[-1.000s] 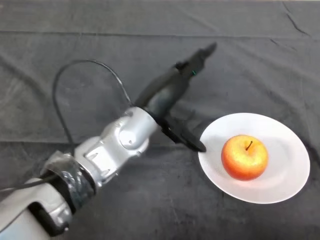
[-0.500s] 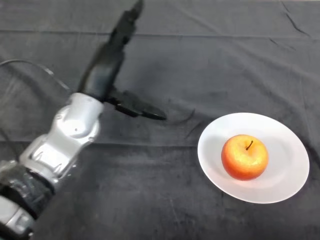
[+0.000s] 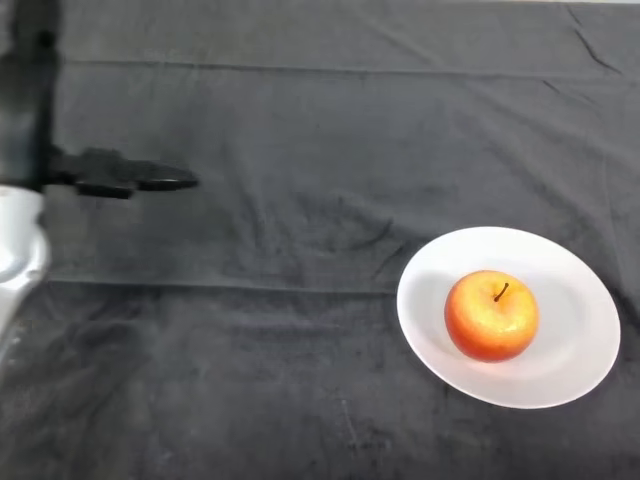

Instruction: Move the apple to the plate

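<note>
A red and yellow apple (image 3: 492, 315) stands upright in the middle of a white plate (image 3: 575, 350) at the right of the table. My left hand (image 3: 25, 130) is at the far left edge of the view, far from the plate. It is open and empty, with its fingers straight up the left edge and its thumb (image 3: 130, 178) pointing right.
The table is covered by a dark creased cloth (image 3: 300, 300). A fold line runs across it at the back.
My left arm has swung away from the plate to the far left edge of the view. The apple and the plate have not moved.
</note>
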Controlling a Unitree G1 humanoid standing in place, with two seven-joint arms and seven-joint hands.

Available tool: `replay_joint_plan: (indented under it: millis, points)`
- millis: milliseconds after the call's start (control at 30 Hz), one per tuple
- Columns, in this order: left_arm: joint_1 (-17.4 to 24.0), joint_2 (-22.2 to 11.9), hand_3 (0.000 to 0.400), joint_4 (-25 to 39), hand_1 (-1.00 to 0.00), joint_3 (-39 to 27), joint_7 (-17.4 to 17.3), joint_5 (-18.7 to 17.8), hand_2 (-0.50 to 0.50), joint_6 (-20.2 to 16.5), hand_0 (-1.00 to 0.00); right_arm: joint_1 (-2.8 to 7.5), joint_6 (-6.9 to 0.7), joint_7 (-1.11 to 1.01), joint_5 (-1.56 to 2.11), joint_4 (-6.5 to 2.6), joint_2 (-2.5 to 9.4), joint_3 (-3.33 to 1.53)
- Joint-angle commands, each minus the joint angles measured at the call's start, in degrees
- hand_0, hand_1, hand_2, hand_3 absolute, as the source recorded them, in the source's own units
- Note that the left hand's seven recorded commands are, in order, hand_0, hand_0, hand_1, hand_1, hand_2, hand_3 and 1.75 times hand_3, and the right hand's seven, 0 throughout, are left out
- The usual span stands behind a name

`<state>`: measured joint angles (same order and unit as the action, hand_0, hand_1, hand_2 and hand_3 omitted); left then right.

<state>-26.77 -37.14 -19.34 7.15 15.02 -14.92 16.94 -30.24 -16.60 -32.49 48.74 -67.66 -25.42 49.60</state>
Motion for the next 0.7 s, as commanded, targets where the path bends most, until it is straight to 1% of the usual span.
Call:
replay_joint_plan:
  millis: [33,267,467,567,700]
  points:
    - [2.7,-4.4,0.000,3.2,0.00,-3.4,0.4,-1.2,0.00,1.9,0.00,-0.24,-0.21,0.29,1.05,0.20,0.10,0.77]
    - [7.9,-7.6,0.000,3.8,0.00,-12.6,0.5,-3.3,0.00,2.5,0.00,-0.20,-0.23,0.35,1.06,0.30,0.13,0.75]
    - [12.0,-9.2,0.000,4.7,0.00,-20.1,1.6,-4.2,0.00,2.6,0.00,-0.19,-0.24,0.38,1.07,0.35,0.14,0.75]
    - [13.7,-9.4,0.000,5.0,0.00,-23.4,2.4,-4.2,0.00,3.0,0.00,-0.19,-0.25,0.39,1.08,0.36,0.14,0.75]
    - [14.6,-8.8,0.000,4.7,0.00,-26.5,3.6,-3.6,0.00,3.6,0.00,-0.18,-0.26,0.40,1.09,0.36,0.14,0.75]
